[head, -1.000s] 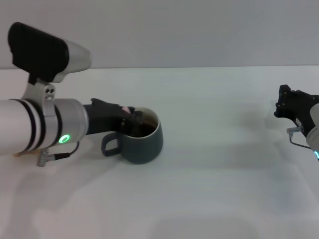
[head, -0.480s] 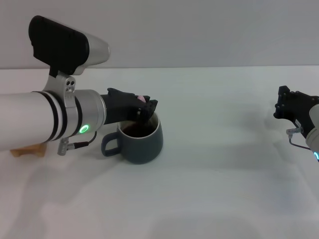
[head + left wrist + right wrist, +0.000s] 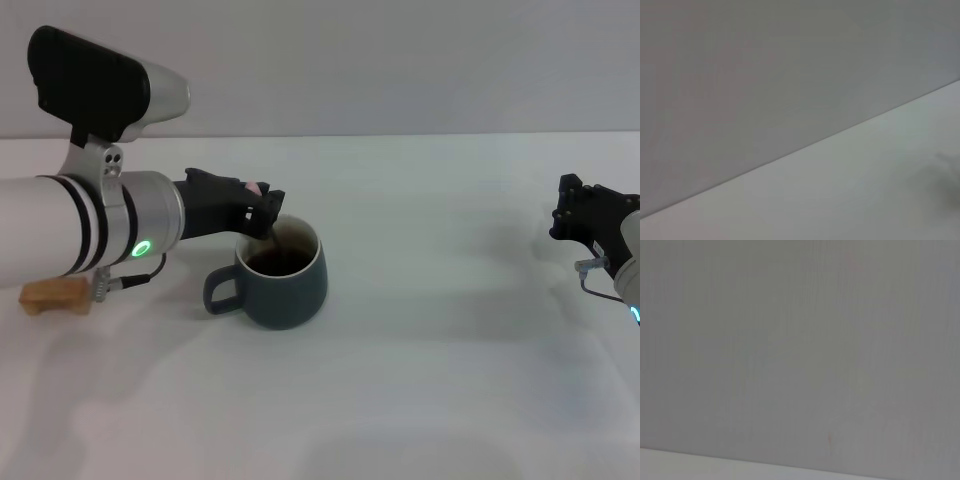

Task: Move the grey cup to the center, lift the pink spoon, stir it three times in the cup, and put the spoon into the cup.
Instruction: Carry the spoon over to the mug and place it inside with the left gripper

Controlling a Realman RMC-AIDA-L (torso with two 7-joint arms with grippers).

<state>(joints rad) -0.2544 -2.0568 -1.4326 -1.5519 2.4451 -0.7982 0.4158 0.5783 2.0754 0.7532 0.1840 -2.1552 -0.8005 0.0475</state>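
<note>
Matt glazed grey cup [image 3: 282, 280] on a smooth white table [image 3: 430, 350].

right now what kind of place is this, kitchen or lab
Probably a lab or test bench, not a kitchen: a bare white table against a plain grey wall, with only the grey cup, a pink spoon, a small wooden block and two robot arms in view.

My head camera looks forward and down across the white table [image 3: 420, 330] to the far wall [image 3: 400, 60]. My left wrist camera faces that wall and the table's far edge, tilted. My right wrist camera sits close to the wall, sharing it.
</note>
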